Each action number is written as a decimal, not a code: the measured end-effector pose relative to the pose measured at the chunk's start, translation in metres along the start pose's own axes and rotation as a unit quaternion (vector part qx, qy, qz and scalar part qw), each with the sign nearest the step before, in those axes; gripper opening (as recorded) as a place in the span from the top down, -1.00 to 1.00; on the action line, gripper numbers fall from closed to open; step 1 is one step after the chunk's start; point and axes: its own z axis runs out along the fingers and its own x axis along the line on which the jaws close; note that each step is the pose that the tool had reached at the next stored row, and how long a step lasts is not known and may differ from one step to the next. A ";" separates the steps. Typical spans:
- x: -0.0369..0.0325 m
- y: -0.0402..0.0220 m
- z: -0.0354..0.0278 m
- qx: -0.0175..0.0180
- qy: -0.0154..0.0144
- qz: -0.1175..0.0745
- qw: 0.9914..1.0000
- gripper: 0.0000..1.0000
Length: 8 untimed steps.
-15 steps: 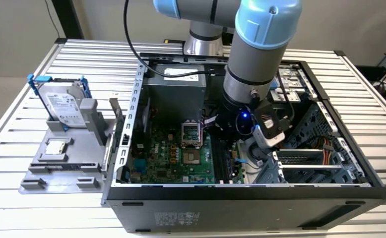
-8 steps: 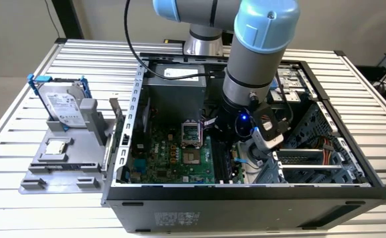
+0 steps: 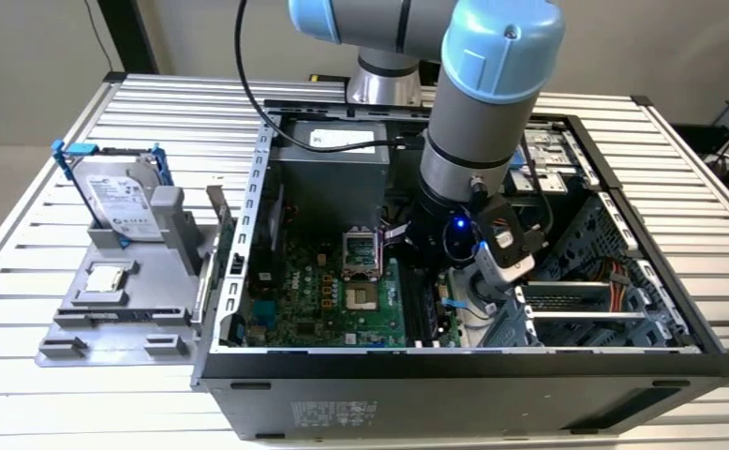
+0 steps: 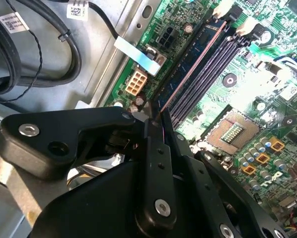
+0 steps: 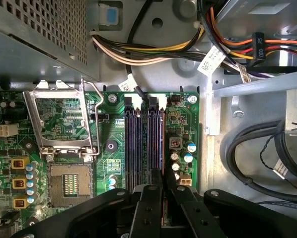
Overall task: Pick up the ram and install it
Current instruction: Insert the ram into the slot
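Exterior view: an open computer case (image 3: 465, 361) lies on a slatted metal table (image 3: 690, 169), its green motherboard (image 3: 327, 300) exposed.
Arm: the blue-and-grey robot arm (image 3: 483, 122) reaches down into the case, toward the exterior view's right of the motherboard.
Gripper: black fingers drawn close together on a thin board — seen at (image 4: 156, 124) in the second wrist view and (image 5: 163, 186) in the first wrist view.
Ram: the ram (image 4: 188, 67) is a dark, narrow stick held on edge between the fingertips; it runs along the row of memory slots (image 5: 138, 139), standing in or directly over the outermost one, next to the case wall. Whether it is fully seated cannot be told.
Processor socket: the open socket (image 5: 69, 186) sits beside the slots, its metal frame (image 5: 61, 119) lifted.
Cables: black cables (image 5: 260, 158) loop on the case floor near the gripper.
Outside the case: a grey holder (image 3: 121, 309) on the exterior view's left carries a silver hard drive (image 3: 121, 202) with blue rails — and a small square chip (image 3: 106, 278).
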 end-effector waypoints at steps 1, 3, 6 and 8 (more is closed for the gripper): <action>0.0000 0.0000 0.0000 0.000 0.000 0.000 1.000 -1.00; 0.0000 0.0000 0.0001 0.000 0.000 0.000 1.000 -1.00; 0.0000 0.0000 0.0001 0.000 0.000 0.000 1.000 -1.00; 0.0001 0.0000 -0.0019 0.000 0.000 0.000 1.000 -1.00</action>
